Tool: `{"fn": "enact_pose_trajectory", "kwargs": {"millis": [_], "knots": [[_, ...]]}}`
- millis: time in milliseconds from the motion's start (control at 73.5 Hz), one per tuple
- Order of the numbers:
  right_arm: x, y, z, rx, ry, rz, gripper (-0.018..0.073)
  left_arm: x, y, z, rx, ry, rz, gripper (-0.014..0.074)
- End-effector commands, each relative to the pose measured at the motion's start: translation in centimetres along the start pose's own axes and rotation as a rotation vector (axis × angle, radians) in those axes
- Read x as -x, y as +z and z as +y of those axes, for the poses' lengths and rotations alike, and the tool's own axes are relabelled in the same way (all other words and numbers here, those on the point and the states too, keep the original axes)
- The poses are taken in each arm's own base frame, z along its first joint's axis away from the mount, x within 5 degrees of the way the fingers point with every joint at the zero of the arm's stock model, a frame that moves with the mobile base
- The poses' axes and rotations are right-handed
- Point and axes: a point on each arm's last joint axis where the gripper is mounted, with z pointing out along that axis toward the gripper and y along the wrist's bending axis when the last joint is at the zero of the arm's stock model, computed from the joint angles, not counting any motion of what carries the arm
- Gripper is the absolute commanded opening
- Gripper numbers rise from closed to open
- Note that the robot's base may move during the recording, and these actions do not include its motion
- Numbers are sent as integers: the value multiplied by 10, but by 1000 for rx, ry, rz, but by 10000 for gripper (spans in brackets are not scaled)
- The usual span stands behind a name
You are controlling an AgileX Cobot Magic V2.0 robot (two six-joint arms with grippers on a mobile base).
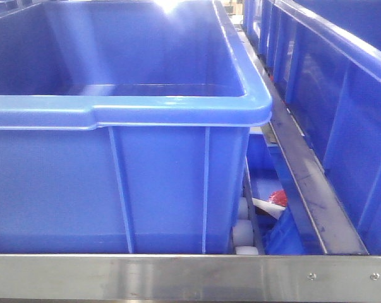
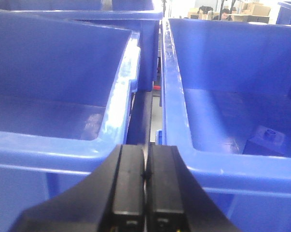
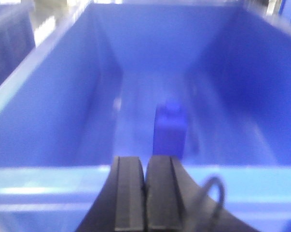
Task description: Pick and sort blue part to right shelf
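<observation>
A blue part [image 3: 170, 129], a small block with a knob on top, rests on the floor of a blue bin [image 3: 63, 111] in the right wrist view. My right gripper [image 3: 145, 166] hovers at that bin's near rim, shut and empty, the part just beyond its tips. A blue part [image 2: 266, 140] also lies in the bottom right of the right-hand bin [image 2: 232, 72] in the left wrist view. My left gripper [image 2: 145, 154] is shut with nothing in it, over the gap between two bins. Neither gripper appears in the front view.
A large blue bin [image 1: 114, 107] fills the front view behind a steel shelf rail [image 1: 177, 278]. A steel divider [image 1: 310, 189] runs between it and further blue bins [image 1: 342, 95] on the right. White and red items [image 1: 269, 205] lie in the gap below.
</observation>
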Motion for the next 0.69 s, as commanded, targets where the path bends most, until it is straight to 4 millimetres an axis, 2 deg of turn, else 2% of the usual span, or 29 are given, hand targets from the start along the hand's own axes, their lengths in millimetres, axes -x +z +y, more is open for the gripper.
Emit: {"fn": "enact_pose_trajectory", "kwargs": {"millis": [0,680], "knots": [[12,-3,0,1,-20,-132,57,2,-1,0,-9,-7,-92,130],[11,-2,0,2,-20,-123,57,2,-1,0,-9,-7,-92,130]]}}
